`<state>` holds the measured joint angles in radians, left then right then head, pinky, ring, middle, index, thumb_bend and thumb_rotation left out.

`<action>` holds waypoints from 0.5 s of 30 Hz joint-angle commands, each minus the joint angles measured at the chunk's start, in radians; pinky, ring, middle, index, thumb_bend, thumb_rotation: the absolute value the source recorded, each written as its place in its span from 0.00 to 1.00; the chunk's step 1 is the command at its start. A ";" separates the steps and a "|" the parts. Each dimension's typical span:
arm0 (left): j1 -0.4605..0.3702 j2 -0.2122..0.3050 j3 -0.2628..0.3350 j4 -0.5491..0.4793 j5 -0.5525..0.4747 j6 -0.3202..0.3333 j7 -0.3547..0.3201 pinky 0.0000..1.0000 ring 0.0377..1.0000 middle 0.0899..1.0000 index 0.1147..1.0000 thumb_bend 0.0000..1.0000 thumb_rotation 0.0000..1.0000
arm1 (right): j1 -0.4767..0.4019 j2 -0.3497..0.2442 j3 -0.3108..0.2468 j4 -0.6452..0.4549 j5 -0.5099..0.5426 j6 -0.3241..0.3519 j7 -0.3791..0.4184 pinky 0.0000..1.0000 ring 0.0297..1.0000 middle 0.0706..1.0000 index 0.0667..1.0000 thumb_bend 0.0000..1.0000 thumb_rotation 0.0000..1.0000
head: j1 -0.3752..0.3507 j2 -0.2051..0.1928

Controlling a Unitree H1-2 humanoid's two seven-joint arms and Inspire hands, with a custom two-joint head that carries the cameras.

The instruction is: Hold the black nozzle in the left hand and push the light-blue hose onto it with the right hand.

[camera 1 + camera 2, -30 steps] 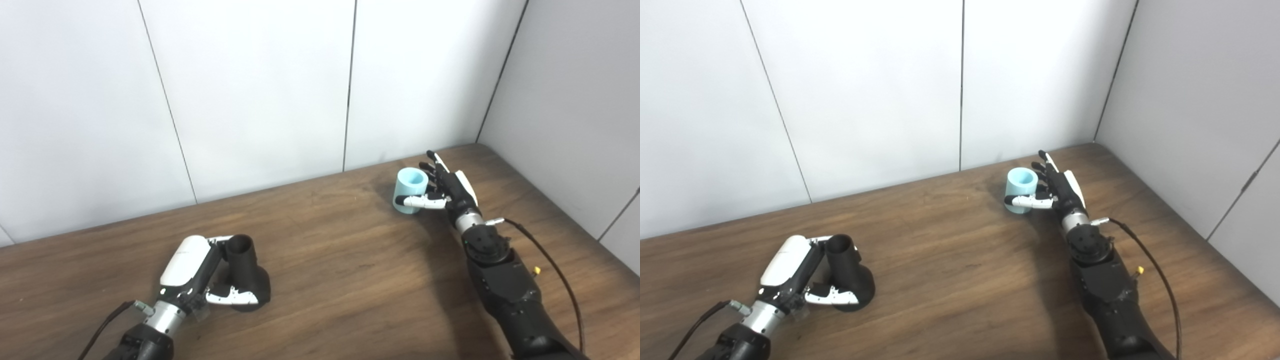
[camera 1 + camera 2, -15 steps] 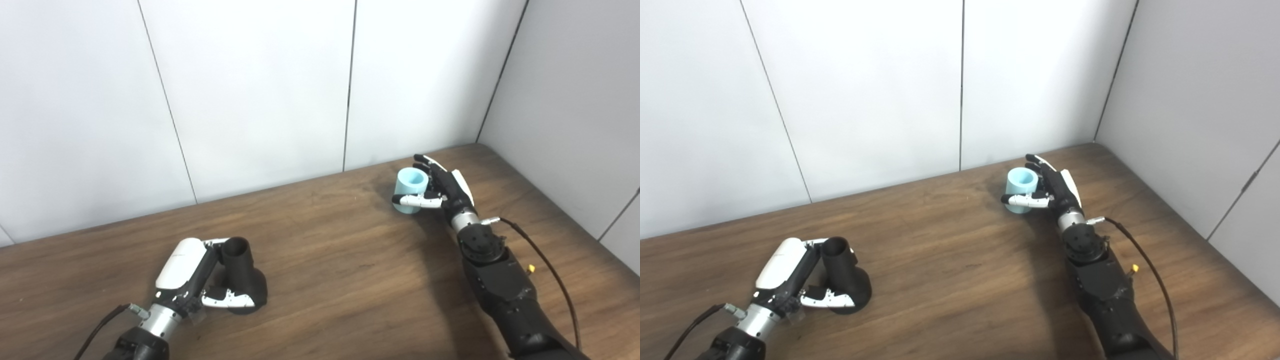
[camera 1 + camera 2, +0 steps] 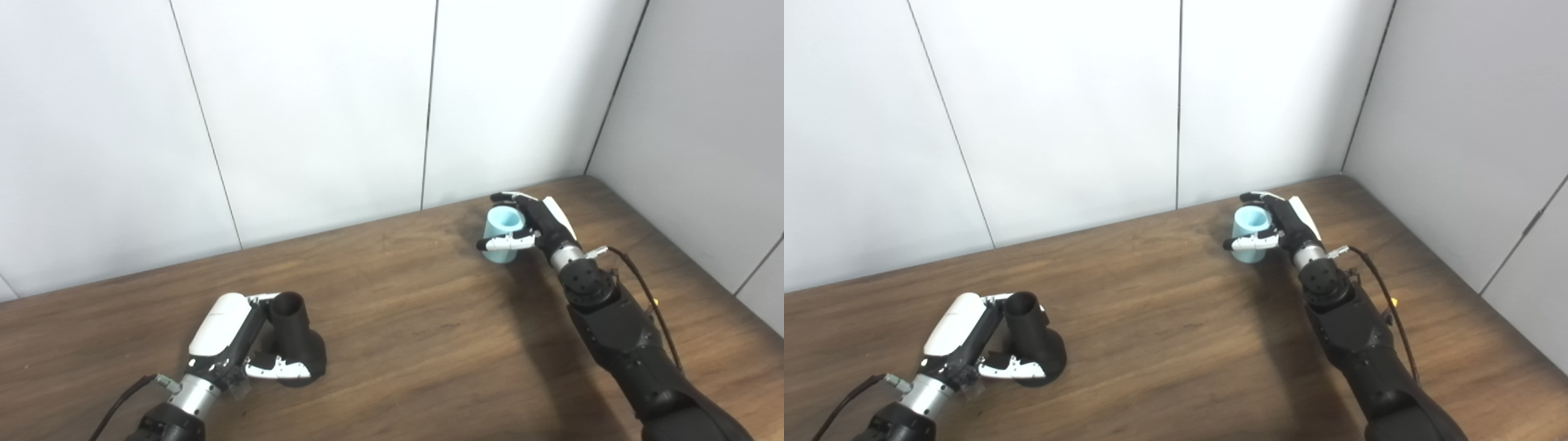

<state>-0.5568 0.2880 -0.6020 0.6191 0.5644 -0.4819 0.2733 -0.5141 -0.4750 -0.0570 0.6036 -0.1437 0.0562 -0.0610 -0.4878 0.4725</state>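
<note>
Nearest the camera, the left hand (image 3: 229, 343) wraps its fingers and thumb around the upright black nozzle (image 3: 294, 340), which stands on the wooden table (image 3: 416, 343). Well apart, the right hand (image 3: 533, 226) is closing around the upright light-blue hose (image 3: 502, 236) near the table's far corner.

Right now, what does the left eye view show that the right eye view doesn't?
Only the left eye view catches a wall seam at its left edge. Only the right eye view shows more side wall and table beyond the right arm. Both show the left hand around the black nozzle and the right hand closing around the light-blue hose.
</note>
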 commanded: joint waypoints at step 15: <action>0.230 0.048 -0.052 0.125 0.067 0.023 -0.076 0.51 0.54 0.38 0.43 0.53 0.00 | 0.003 0.006 0.056 0.009 -0.058 0.063 -0.017 0.44 0.41 0.47 0.49 0.52 0.00 | 0.012 0.014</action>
<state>-0.5542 0.2883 -0.5968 0.6180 0.5645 -0.4817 0.2707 -0.5182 -0.4717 -0.0346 0.6023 -0.1583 0.0731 -0.0919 -0.4755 0.4863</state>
